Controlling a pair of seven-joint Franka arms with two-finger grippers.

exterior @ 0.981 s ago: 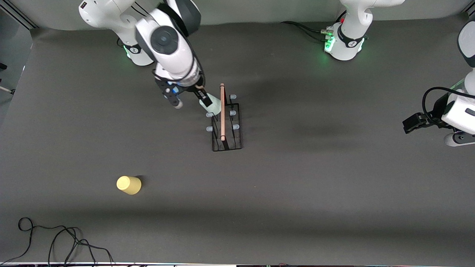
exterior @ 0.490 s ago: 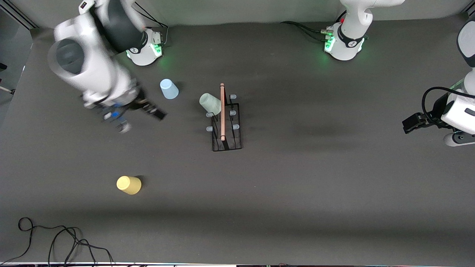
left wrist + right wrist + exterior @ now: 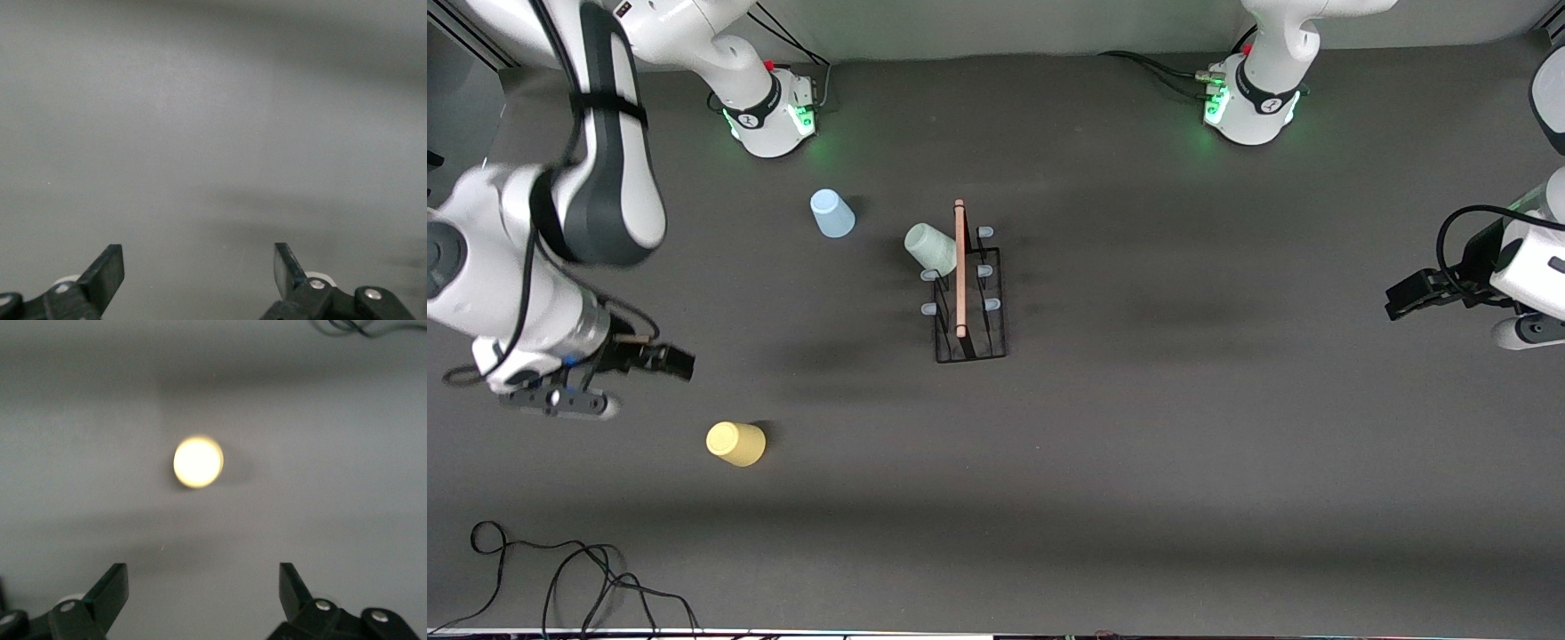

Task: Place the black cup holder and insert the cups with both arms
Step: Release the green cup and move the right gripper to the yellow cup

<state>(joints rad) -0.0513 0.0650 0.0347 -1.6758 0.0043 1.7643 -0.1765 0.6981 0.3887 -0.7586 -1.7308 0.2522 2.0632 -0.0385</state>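
Note:
The black cup holder (image 3: 971, 342) stands mid-table with its wooden rod handle on top. A pale grey-green cup (image 3: 929, 248) hangs tilted on one of its pegs at the end toward the robots. A light blue cup (image 3: 831, 214) stands on the table beside it, toward the right arm's base. The yellow cup (image 3: 735, 444) stands nearer the front camera. My right gripper (image 3: 669, 363) hovers open and empty over bare table close to the yellow cup (image 3: 198, 462), which shows ahead of its jaws (image 3: 200, 577). My left gripper (image 3: 1407, 298) waits open over bare table (image 3: 199, 257).
A black cable (image 3: 560, 573) lies looped at the table's front edge at the right arm's end; part of it (image 3: 343, 325) shows in the right wrist view. The two round bases (image 3: 769, 107) (image 3: 1249, 102) glow green along the table's edge by the robots.
My right gripper let go of the grey-green cup on the holder peg and swung away to the right arm's end, ending near the yellow cup. The light blue cup came into sight. The left arm barely moved.

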